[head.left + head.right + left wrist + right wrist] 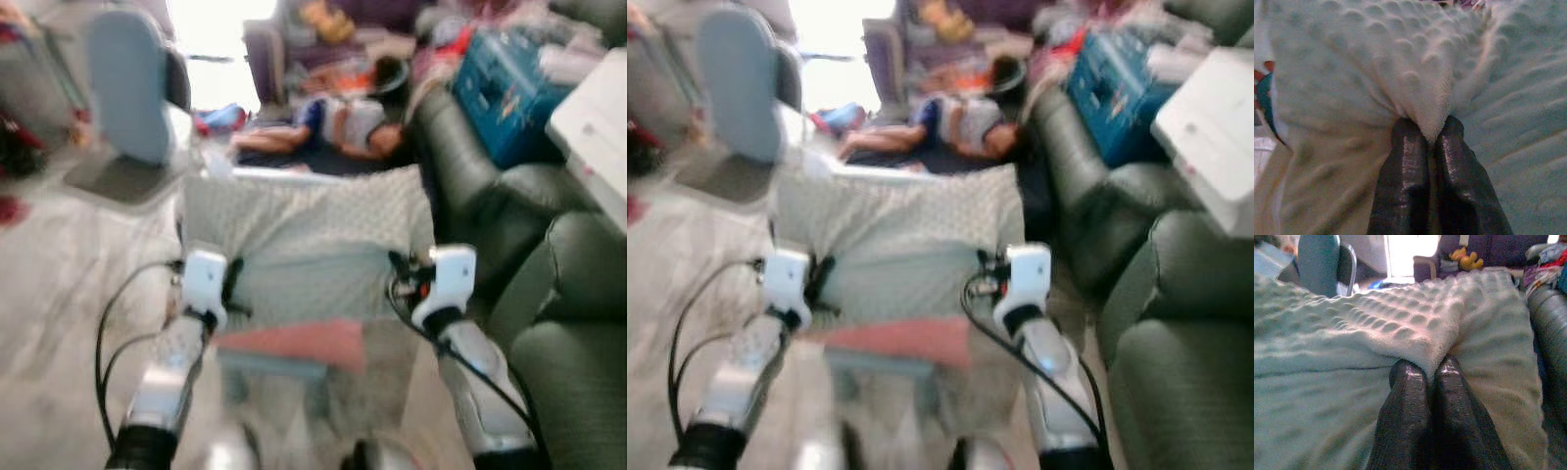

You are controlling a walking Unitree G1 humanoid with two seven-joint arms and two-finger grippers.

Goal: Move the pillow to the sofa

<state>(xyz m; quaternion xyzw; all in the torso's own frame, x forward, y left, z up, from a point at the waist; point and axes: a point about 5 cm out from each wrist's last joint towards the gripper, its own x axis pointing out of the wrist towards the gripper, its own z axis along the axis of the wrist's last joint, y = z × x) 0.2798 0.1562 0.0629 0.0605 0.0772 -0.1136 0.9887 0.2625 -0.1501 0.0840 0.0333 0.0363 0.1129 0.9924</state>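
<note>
A dark green sofa (549, 323) runs along the robot's right side, with a blue box (505, 93) and a white box (598, 127) on it. A person (338, 122) lies on the floor ahead. The pale, bumpy pillow (309, 240) hangs in the air between both arms, just left of the sofa. The left pincer (1434, 142) pinches a fold of the pillow; the right pincer (1427, 374) pinches its other side.
</note>
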